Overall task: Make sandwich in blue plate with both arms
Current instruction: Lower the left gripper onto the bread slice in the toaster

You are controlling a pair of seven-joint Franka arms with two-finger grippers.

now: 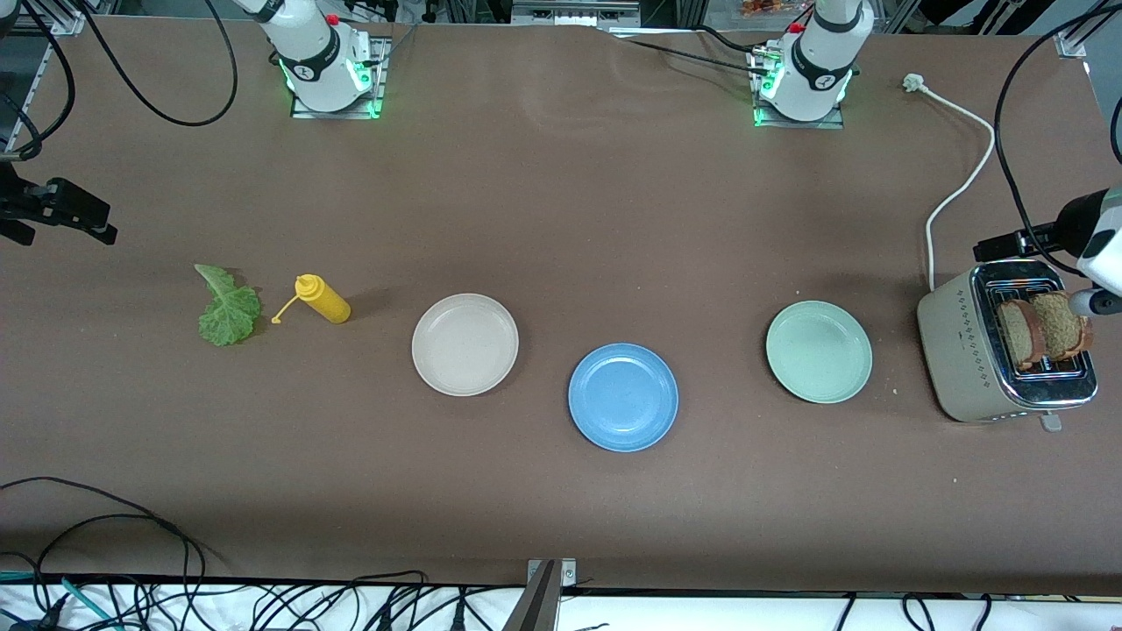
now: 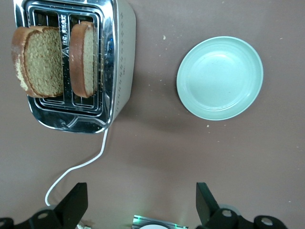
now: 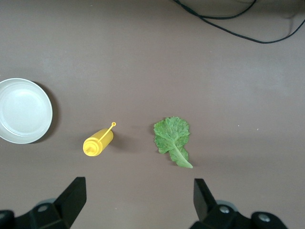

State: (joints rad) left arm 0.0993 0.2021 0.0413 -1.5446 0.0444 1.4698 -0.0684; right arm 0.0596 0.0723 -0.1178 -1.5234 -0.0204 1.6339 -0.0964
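Note:
The blue plate [image 1: 623, 397] lies empty near the table's middle, nearer to the front camera than the other plates. Two brown bread slices [image 1: 1017, 333] [image 1: 1062, 324] stand upright in the toaster's slots; both show in the left wrist view [image 2: 40, 59] [image 2: 83, 57]. A green lettuce leaf [image 1: 228, 307] [image 3: 172, 138] lies flat toward the right arm's end. My left gripper [image 1: 1021, 241] [image 2: 142, 202] is open and empty, up in the air by the toaster. My right gripper [image 1: 70, 210] [image 3: 138, 200] is open and empty, high over the table by the lettuce.
A cream toaster [image 1: 964, 350] [image 2: 121, 57] with a white cord [image 1: 964, 184] stands at the left arm's end. A mint-green plate [image 1: 819, 351] [image 2: 219, 78] and a cream-white plate [image 1: 465, 344] [image 3: 24, 110] flank the blue plate. A yellow squeeze bottle [image 1: 323, 298] [image 3: 97, 142] lies beside the lettuce.

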